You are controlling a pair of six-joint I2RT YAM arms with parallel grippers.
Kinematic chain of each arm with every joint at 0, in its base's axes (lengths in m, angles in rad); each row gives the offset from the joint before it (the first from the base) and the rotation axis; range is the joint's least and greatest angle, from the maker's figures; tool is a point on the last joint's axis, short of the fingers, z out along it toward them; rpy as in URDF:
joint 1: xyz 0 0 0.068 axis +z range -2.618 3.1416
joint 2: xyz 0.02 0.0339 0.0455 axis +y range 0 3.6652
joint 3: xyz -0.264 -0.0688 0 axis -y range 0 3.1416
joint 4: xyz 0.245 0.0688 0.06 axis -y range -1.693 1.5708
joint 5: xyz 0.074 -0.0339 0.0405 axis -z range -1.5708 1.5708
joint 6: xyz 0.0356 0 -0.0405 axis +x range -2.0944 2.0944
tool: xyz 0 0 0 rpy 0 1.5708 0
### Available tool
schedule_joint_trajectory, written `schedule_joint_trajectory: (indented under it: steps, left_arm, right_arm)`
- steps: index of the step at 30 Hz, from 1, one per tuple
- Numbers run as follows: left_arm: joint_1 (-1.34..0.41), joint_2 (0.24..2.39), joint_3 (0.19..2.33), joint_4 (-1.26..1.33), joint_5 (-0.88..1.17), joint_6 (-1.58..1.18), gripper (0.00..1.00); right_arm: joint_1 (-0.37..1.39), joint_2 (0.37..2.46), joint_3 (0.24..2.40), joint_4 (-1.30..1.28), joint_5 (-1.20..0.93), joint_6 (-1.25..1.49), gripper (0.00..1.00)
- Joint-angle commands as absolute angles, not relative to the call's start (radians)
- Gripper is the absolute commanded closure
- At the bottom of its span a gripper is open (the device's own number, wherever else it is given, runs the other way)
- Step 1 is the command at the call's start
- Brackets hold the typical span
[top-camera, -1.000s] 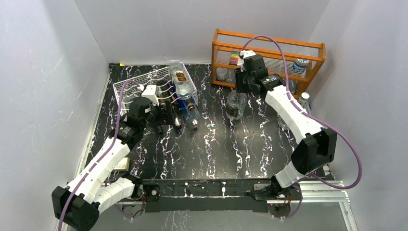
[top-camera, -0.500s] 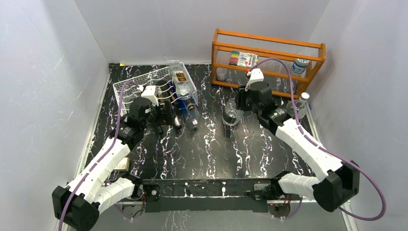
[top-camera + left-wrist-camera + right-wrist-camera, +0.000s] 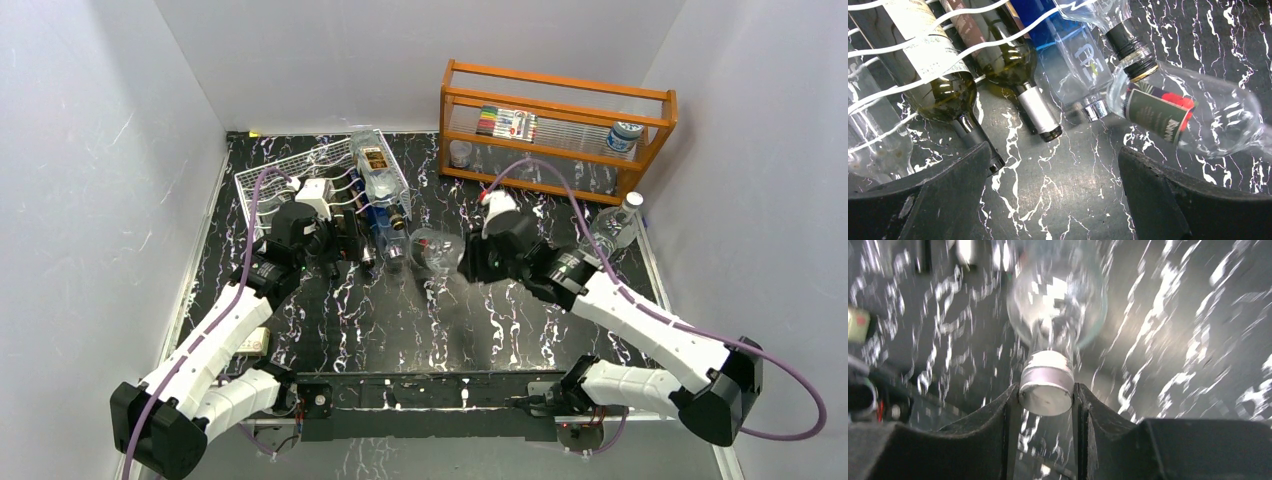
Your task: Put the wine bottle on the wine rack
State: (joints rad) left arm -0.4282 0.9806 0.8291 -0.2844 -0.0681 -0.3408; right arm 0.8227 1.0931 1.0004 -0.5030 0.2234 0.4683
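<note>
- Clamping the wine bottle (image 3: pixel 430 250) by its silver cap, our right gripper (image 3: pixel 1046 394) holds it on its side, base pointing toward the wine rack (image 3: pixel 263 182).
- We see the bottle just beside the necks of the racked bottles (image 3: pixel 943 75), outside the rack's cradles.
- Our left gripper (image 3: pixel 1055 152) hangs near the rack's front, fingers spread apart over the counter (image 3: pixel 1068 210).

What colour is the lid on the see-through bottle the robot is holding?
Silver-grey. The lid shows best in the right wrist view.
</note>
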Motion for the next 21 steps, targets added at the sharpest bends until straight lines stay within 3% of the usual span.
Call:
schedule_joint_trajectory:
  steps: [1,11,21]
  left_arm:
    - [-0.423,0.968,0.831,-0.275,-0.067,-0.344,0.02]
    - [-0.422,0.974,0.831,-0.273,-0.063,-0.344,0.02]
    - [-0.423,0.982,0.832,-0.273,-0.059,-0.342,0.02]
  right_arm:
    - [0.894,1.132,0.915,-0.753,0.152,0.593,1.00]
    - [0.899,1.066,0.966,-0.811,0.188,0.595,1.00]
    - [0.899,1.092,0.864,-0.726,0.132,0.599,1.00]
